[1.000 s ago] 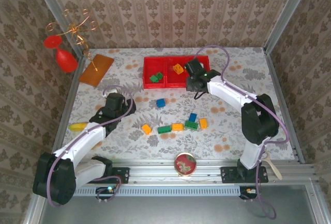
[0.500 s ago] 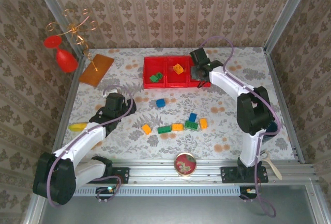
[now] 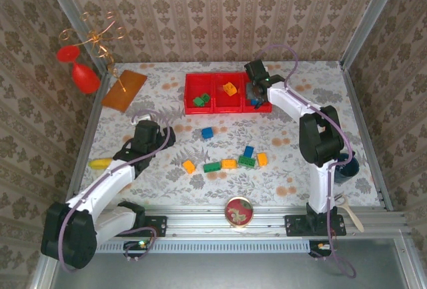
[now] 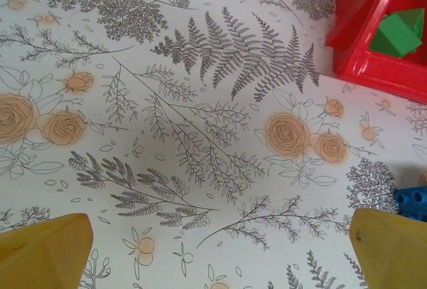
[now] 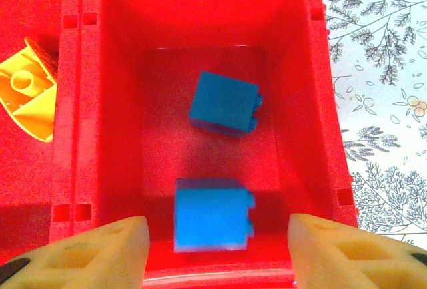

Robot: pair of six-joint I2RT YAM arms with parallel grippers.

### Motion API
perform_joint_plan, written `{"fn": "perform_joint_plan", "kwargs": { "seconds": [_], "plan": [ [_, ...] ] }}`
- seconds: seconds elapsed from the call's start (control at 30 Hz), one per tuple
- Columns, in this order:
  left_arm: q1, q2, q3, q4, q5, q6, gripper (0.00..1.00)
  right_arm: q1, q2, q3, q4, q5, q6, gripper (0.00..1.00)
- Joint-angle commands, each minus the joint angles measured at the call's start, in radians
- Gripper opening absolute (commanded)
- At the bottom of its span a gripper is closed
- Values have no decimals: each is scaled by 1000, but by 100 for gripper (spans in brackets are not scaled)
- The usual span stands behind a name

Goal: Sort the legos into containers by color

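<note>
Legos (image 5: 225,104): two blue in container (image 5: 200,9), right-wrist view | right tool (image 5: 217,229) open | left tool (image 4: 217,219) open

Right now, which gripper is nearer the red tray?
The right. The right gripper hangs over the rightmost bin of the red tray; the left gripper is over table, off its near-left corner.

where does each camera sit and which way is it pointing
top external: above and behind the robot, looking down on the table; whole arms, left pincer and right pincer show
left wrist: on the left arm, facing the table; yellow fingertips at bottom
right wrist: above the end bin holding blue bricks; its own fingertips at bottom
shared: top and left wrist both catch the green brick in the red tray
</note>
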Motion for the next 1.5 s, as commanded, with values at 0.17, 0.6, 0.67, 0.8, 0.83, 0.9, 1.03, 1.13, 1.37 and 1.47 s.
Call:
{"fn": "perform_joint_plan", "kwargs": {
  "seconds": [0.17,0.6,0.67,0.8,0.83,0.9,1.03,1.13,1.37,1.47],
  "plan": [
    [10,-56,-5,-43,-15,13,100,-4,-17,21,-19,15,-1,63],
    [5,-136,-3,-210,36,-26,100,3,-241,-183,-10,-7,58,72],
    [-5,-154,-11,-225,44,-40,100,5,-282,-237,-7,-6,77,74],
    [-43,-171,-27,-252,46,-71,100,8,-377,-363,9,-11,126,82],
    [-57,-170,-28,-258,43,-80,100,8,-401,-400,15,-12,140,84],
    [-95,-164,-31,-268,34,-93,100,9,-448,-460,26,-16,162,87],
    [-155,-145,-31,-287,20,-128,100,11,-526,-560,33,-25,193,93],
    [-201,-126,-34,-288,9,-162,100,12,-569,-613,27,-21,208,100],
    [-290,-74,-28,-284,-29,-234,100,12,-628,-683,25,-11,234,100],
    [-322,-42,-15,-279,-39,-251,100,12,-632,-687,24,-6,238,100]
  ]
}}
